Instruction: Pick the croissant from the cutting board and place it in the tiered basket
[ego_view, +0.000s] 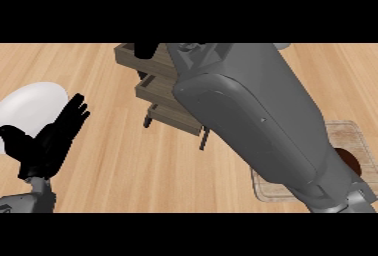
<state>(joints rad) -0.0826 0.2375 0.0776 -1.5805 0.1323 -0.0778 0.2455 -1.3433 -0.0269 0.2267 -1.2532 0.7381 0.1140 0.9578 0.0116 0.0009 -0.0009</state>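
Observation:
The tiered basket, made of dark wooden trays on thin black legs, stands at the upper middle of the counter. My right forearm rises from the lower right, crosses close under the view and covers the basket's right side. Of the right hand only a black bit shows at the basket's top tray, and what it holds is hidden. The cutting board lies at the right edge, mostly under the forearm. A dark brown rounded thing, possibly the croissant, shows on the board beside the arm.
A white plate lies at the far left. My left hand rests open in front of it, fingers up, overlapping the plate's near rim. Bare wooden counter stretches between the left hand and the board.

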